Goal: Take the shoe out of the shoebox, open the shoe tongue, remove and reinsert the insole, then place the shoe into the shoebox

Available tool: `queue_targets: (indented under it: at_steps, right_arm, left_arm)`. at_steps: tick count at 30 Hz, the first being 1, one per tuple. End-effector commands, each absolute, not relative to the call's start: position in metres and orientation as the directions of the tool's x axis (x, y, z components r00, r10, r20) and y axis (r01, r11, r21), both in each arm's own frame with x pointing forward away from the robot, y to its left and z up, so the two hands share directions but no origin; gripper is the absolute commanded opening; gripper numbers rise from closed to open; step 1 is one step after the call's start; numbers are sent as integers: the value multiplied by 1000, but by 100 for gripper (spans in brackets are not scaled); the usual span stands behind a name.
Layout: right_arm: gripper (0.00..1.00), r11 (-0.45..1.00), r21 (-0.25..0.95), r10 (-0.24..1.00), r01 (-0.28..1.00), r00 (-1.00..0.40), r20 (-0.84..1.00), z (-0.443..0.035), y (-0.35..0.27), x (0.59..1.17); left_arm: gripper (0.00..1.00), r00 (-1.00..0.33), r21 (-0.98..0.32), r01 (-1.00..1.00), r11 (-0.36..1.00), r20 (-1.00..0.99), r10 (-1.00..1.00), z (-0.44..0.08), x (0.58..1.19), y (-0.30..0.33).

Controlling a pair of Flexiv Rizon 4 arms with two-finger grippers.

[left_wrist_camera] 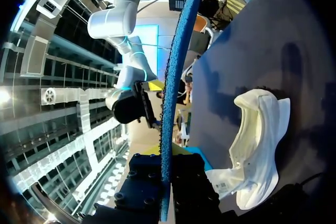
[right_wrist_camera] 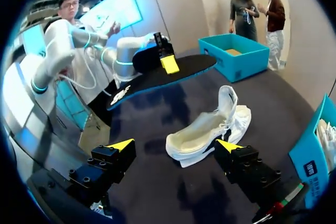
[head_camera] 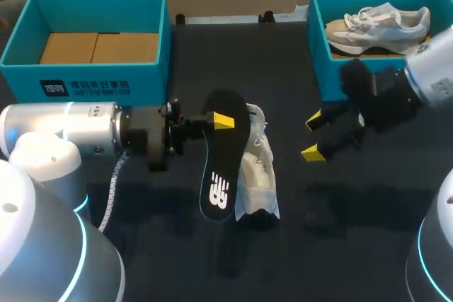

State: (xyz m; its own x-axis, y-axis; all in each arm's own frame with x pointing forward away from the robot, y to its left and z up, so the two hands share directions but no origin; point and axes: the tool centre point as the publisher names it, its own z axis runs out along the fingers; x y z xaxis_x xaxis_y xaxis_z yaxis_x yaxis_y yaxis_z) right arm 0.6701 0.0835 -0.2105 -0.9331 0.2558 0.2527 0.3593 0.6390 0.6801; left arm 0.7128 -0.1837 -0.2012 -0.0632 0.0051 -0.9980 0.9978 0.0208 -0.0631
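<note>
Left pincer (head_camera: 218, 121) clamps the insole (head_camera: 219, 182), long axis running near-to-far, logo end toward me; right pincer (head_camera: 315, 137) gapes wide.

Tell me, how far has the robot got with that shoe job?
Done: the white shoe lies out on the table and its insole is out. In hand: the left jaws hold the insole up, clear of the shoe; the right jaws are open and empty. Left: put the insole back in, then set the shoe into the empty shoebox.

Robotics lab or demo setup: silver left arm (head_camera: 71, 129) & right arm (head_camera: 435, 76) at dark table (head_camera: 354, 245) w/ teal shoeboxes (head_camera: 85, 83) (head_camera: 316, 33).
</note>
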Motion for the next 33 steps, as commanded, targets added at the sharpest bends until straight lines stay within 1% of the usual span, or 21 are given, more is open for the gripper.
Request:
queue_targets:
  at_steps: [1,8,9,10,11,12,13,16,18,19,22,28,33]
  right_arm:
    - [100,669,649,253,362,-932,260,-207,87,676]
    - [100,669,649,253,362,-932,260,-207,87,676]
    - [100,699,637,241,326,-945,219,-209,88,677]
    - [100,735,599,251,318,-948,197,-213,88,679]
    - [100,740,606,250,291,-956,153,-213,89,680]
    - [100,739,610,254,285,-957,139,-212,89,681]
    - [100,759,597,260,260,-961,88,-214,88,682]
    - [100,782,589,236,205,-972,25,-217,87,685]
    - [100,788,585,226,190,-974,13,-219,88,686]
    - [100,792,588,208,165,-978,-6,-220,88,687]
    - [100,805,578,184,135,-983,-27,-223,90,688]
    - [100,816,568,167,108,-984,-53,-233,91,687]
    - [100,820,564,159,99,-986,-58,-238,91,687]
  left_arm:
    - [0,-62,-62,998,24,-998,5,-201,712,-185]
    - [0,-62,-62,998,24,-998,5,-201,712,-185]
    - [0,-62,-62,998,24,-998,5,-201,712,-185]
    - [0,-136,-136,991,13,-991,-1,-202,708,-185]
    - [0,-154,-154,988,12,-988,-1,-202,706,-184]
    - [0,-193,-193,981,14,-981,6,-202,704,-183]
    - [0,-245,-245,969,10,-969,-3,-201,702,-182]
    - [0,-329,-329,944,14,-944,-13,-202,700,-180]
    - [0,-361,-362,932,20,-932,-9,-204,699,-179]
    - [0,-405,-405,914,10,-914,-19,-206,698,-179]
    - [0,-470,-470,882,19,-883,-15,-210,695,-178]
    - [0,-632,-631,775,32,-775,24,-227,688,-177]
    - [0,-711,-712,702,8,-700,64,-237,678,-181]
